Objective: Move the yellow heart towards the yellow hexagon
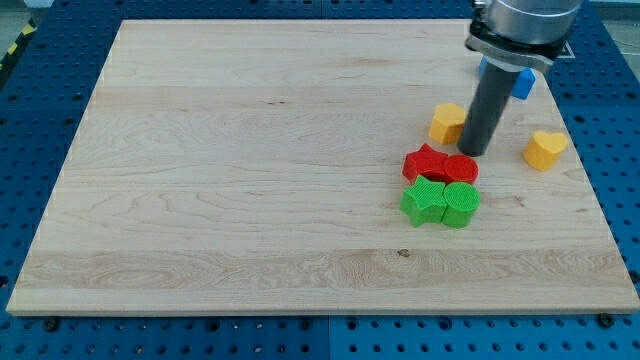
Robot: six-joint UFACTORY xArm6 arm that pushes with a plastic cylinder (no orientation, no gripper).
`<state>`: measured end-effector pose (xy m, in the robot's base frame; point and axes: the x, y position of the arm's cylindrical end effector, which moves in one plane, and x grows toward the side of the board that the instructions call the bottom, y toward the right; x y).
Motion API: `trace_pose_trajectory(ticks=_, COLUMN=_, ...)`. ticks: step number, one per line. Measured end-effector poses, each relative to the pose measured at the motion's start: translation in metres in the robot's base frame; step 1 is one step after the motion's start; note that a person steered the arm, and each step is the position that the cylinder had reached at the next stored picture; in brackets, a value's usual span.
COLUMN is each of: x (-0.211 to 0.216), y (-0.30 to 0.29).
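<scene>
Sitting with my tip (474, 151) between the yellow hexagon (448, 122), just to its left in the view, and the yellow heart (545, 149), apart on the right. No gripper on this rig, just a bare rod, holding nothing. Risks: tip is on the wrong side of the heart, so any push from here drives it away. Red star (425, 163) and red cylinder (461, 168) are just below the tip, green blocks (440, 202) under those; a sloppy detour clips them. Blue block (524, 82) is partly hidden behind the rod.

place: robotics lab | cues: blue perforated mounting bench (40, 90), wooden board (250, 150)
</scene>
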<state>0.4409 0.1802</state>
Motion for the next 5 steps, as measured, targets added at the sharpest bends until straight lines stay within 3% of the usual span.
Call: trace_pose_trajectory(ticks=5, x=-0.047, y=-0.033)
